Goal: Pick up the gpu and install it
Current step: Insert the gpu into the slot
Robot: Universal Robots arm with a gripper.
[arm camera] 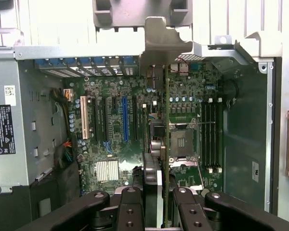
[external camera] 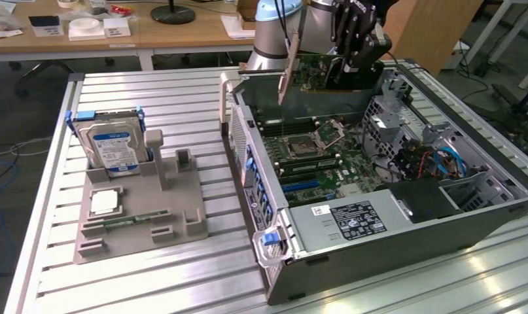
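Observation:
The gpu (external camera: 316,77) hangs upright over the far end of the open computer case (external camera: 473,222), its green face toward the exterior view and its pale metal bracket (external camera: 284,84) on the exterior view's left. My gripper (external camera: 355,62) is shut on its top edge. In the wrist view the gpu (arm camera: 166,139) appears edge-on as a thin dark line between my black fingers (arm camera: 131,207), with the bracket (arm camera: 166,36) at its far end. My gripper (arm camera: 159,211) holds the card above the motherboard (arm camera: 111,139), off to the side of the blue slot (arm camera: 125,118).
A grey holder (external camera: 180,209) on the slatted table carries a silver hard drive with a blue label (external camera: 114,150), a processor chip (external camera: 104,203) and a memory stick (external camera: 128,221). Inside the case are the power supply (external camera: 351,219), cables (external camera: 438,163) and the drive cage (external camera: 394,121).

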